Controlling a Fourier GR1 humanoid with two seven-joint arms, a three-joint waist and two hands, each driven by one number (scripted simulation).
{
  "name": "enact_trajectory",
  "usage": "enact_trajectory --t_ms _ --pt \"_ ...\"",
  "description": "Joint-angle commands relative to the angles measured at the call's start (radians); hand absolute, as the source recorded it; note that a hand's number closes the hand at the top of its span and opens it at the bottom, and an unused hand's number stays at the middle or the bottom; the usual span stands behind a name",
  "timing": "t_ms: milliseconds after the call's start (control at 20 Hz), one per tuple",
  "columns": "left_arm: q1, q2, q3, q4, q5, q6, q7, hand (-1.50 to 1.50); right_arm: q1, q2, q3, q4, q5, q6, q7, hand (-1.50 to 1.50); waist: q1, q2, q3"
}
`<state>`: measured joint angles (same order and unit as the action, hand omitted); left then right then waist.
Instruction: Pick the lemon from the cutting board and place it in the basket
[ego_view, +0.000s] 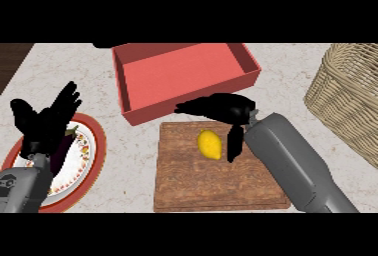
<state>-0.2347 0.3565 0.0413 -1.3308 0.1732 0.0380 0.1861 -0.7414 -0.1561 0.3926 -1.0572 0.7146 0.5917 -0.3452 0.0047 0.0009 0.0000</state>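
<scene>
Where the counter (133, 155) meets the view's left edge, the left hand (46, 122) stands open with its fingers straight and pointing up, holding nothing. It shows in front of a round plate (87, 150) with a red rim and a patterned white centre, and something dark lies on that plate, mostly hidden behind the hand. To the right, a red open box (144, 116) sits at the back of the counter, its front wall just beside the far edge of the wooden cutting board (221, 185).

On the board lies the lemon (210, 144) — yellow, lengthwise, in the board's upper half and apart from every finger. The right hand (225, 109) hangs above the board's far edge, its grey forearm coming in from the lower right across the board's right side. Its fingers are loosely spread and enclose nothing: some reach left over the box's front wall, and one black finger or thumb points down just to the right of the lemon without touching it.

At the right edge stands the woven basket (347, 95) — well apart from the lemon.
</scene>
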Motion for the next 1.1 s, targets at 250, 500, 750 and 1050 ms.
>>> enact_trajectory --t_ms 250,500,750,1050 --pt "0.005 -0.039 0.016 0.012 -0.051 -0.002 -0.02 0.0 0.011 0.011 -0.055 -0.021 0.013 0.101 -0.084 -1.5 -0.002 -0.001 0.0" --pt "0.02 -0.016 0.058 0.003 -0.034 -0.054 -0.022 0.0 0.038 0.017 -0.02 0.06 0.099 0.013 -0.15 -1.5 0.002 0.001 0.0" --pt "0.018 -0.054 0.046 -0.051 -0.067 -0.017 0.023 0.0 0.069 0.05 -0.011 0.06 0.171 -0.061 -0.132 -1.5 0.002 0.0 0.0" --pt "0.05 -0.034 0.065 -0.121 -0.051 -0.078 0.068 0.0 0.086 0.046 -0.024 0.064 0.241 -0.093 -0.148 -1.5 0.004 0.0 0.0"
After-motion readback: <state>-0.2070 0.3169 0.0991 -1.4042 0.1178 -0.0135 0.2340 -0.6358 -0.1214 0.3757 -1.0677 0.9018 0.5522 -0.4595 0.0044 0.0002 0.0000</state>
